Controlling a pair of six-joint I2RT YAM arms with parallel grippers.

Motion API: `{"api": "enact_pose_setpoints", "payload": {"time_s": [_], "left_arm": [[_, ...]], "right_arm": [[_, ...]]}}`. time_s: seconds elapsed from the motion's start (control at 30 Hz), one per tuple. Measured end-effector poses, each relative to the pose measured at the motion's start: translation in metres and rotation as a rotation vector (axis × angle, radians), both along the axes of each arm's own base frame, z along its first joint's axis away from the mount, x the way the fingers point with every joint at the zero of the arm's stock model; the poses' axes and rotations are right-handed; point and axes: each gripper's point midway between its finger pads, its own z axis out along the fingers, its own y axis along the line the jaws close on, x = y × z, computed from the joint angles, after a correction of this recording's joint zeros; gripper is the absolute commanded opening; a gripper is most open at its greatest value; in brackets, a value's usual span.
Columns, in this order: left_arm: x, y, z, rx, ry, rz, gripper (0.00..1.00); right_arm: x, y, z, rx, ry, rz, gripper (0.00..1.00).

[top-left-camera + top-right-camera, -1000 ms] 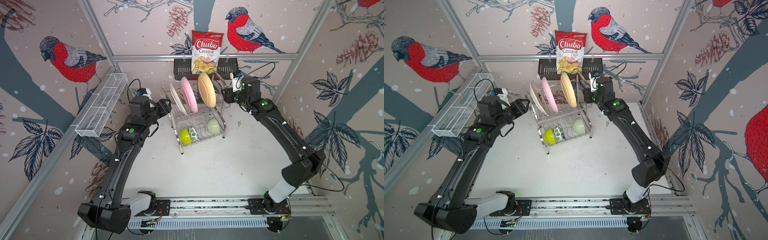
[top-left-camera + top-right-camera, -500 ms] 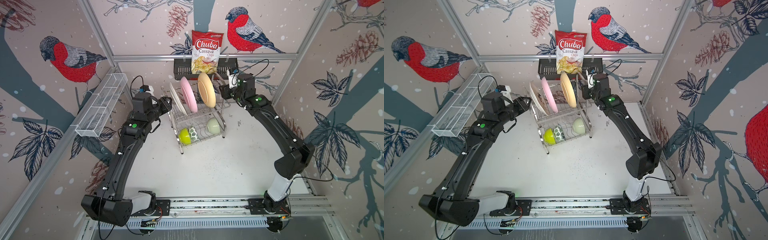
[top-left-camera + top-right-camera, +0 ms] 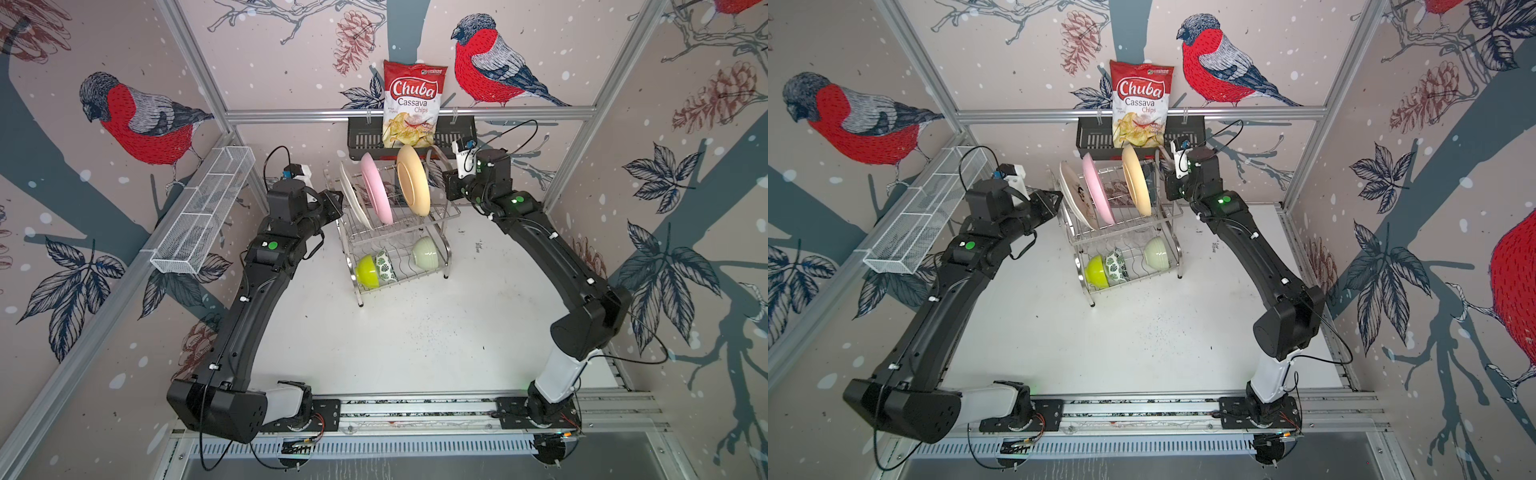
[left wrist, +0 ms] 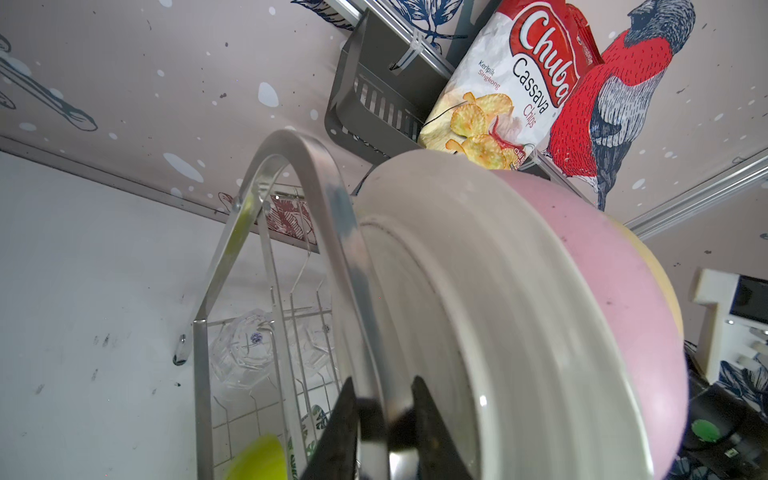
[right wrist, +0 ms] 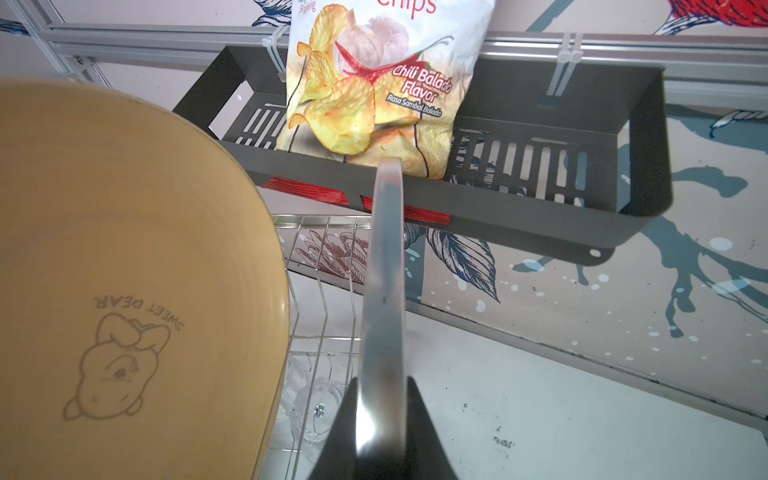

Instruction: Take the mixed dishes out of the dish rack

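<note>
We find both grippers clenched on the dish rack (image 4: 316,166): the left gripper (image 4: 382,419) on its 9 o'clock end, the right gripper (image 5: 382,419) on its 3 o'clock end. The rack's long axis runs between them, at the table's (image 3: 374,353) 12 o'clock. The cream plate (image 3: 351,195) stands nearest the left gripper, the tan plate (image 3: 411,183) nearest the right.

Chips bag (image 3: 414,104) in black basket (image 3: 365,140) — white mesh tray (image 3: 203,212) well apart
</note>
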Motion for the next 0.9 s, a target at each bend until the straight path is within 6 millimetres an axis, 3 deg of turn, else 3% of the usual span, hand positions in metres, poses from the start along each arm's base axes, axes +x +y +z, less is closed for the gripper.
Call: {"api": "enact_pose_setpoints", "payload": {"time_s": [0.23,0.5,0.67,0.9], "left_arm": [[0.006,-0.016,0.000,0.036,-0.014,-0.028,0.09],[0.025,-0.047,0.000,0.091,-0.026,-0.064,0.06],[0.041,-0.063,0.001,0.107,-0.041,-0.092,0.05],[0.054,-0.088,0.002,0.094,-0.048,-0.150,0.05]], "right_arm": [[-0.023,-0.020,0.001,0.020,0.030,-0.050,0.05],[-0.043,-0.057,0.000,0.017,0.027,-0.181,0.05],[-0.046,-0.079,-0.001,0.027,0.025,-0.246,0.05],[-0.035,-0.109,-0.001,0.045,0.034,-0.277,0.06]]}}
